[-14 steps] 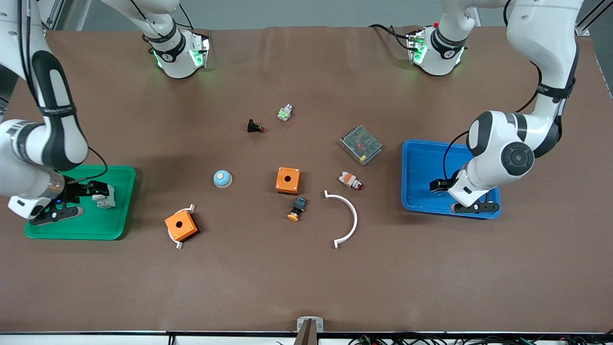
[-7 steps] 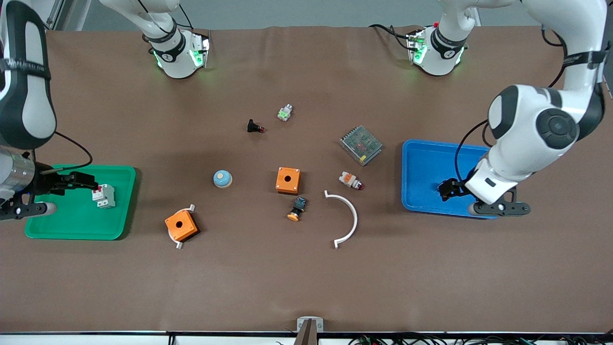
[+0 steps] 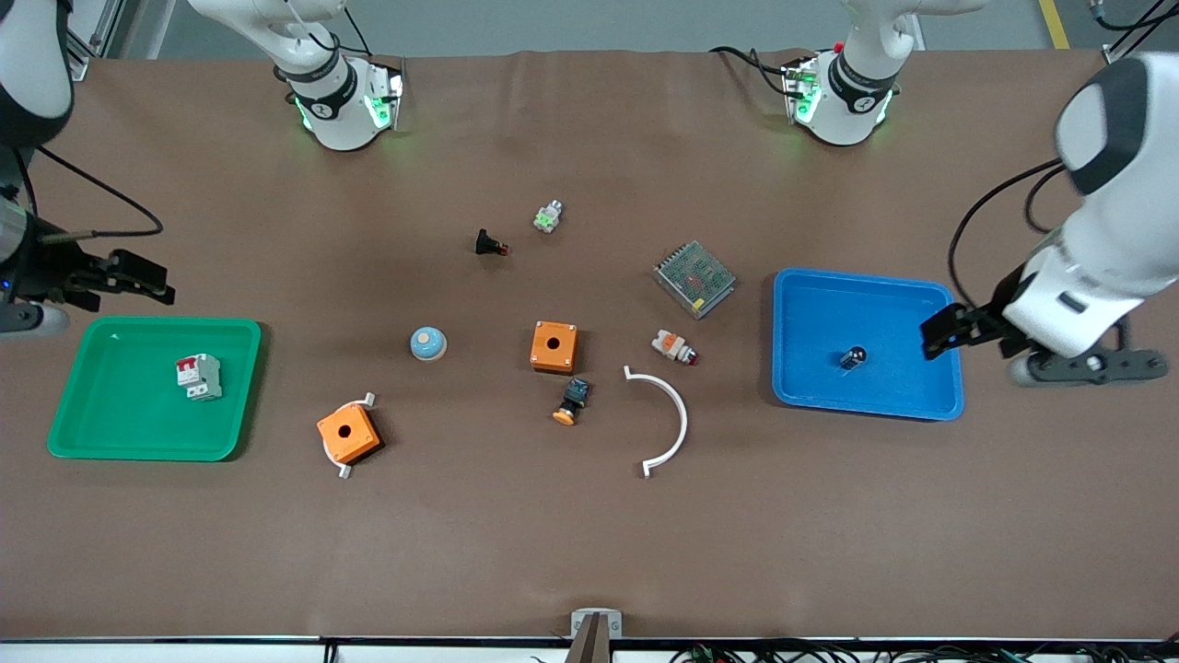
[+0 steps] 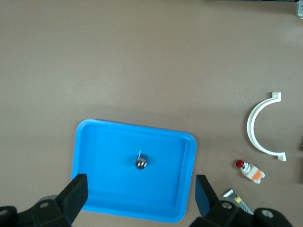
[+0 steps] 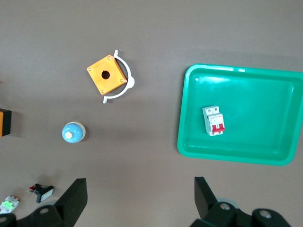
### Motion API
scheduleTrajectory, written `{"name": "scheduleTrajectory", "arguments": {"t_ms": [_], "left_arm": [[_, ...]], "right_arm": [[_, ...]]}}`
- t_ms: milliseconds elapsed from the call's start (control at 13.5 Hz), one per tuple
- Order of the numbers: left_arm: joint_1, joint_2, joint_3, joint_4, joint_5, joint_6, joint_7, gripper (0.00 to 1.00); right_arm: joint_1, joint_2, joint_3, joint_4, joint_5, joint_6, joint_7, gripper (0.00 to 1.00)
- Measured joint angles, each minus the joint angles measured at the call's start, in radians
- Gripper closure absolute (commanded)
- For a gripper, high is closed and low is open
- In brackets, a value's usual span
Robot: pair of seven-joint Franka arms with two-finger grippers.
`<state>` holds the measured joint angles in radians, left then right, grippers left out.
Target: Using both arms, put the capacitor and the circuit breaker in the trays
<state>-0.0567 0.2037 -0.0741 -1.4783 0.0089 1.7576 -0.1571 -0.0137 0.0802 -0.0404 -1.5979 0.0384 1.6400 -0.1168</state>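
Note:
The capacitor, a tiny dark cylinder with a shiny end, lies alone in the blue tray. In the left wrist view it sits mid-tray. My left gripper is open and empty, raised over the tray's edge at the left arm's end; its own view shows it above the tray. The circuit breaker, white with red toggles, lies in the green tray. My right gripper is open and empty, raised over the table beside the green tray. Its view shows the breaker.
Mid-table lie two orange boxes, a white curved bracket, a blue dome, a metal mesh unit, an orange-capped push-button, a white-and-orange part, a black red-tipped part and a green-white part.
Both grippers have risen and drawn away from their trays toward the table ends. The capacitor now shows uncovered in the blue tray. The breaker stays put in the green tray.

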Motion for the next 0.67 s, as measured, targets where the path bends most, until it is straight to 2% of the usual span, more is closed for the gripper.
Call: {"name": "scheduleTrajectory", "arguments": {"t_ms": [148,296,519,667], "left_arm": [[0.031,-0.017,0.001,0.041,0.001,-0.062,0.057,0.0],[0.059,-0.037,0.001,0.041,0.001,-0.1,0.102,0.0],[0.068,-0.086,-0.001,-0.016,0.001,-0.111,0.103,0.0],[0.068,-0.146,-0.009,-0.094,0.001,-0.07,0.098,0.0]], "right_arm": [[0.01,-0.027,0.0,-0.014,0.0,-0.009,0.032,0.0],[0.014,-0.057,0.001,-0.03,0.0,-0.014,0.043,0.0],[0.014,-0.132,-0.001,-0.079,0.0,-0.018,0.048,0.0],[0.014,-0.185,-0.003,-0.127,0.0,-0.018,0.055,0.0]]}}
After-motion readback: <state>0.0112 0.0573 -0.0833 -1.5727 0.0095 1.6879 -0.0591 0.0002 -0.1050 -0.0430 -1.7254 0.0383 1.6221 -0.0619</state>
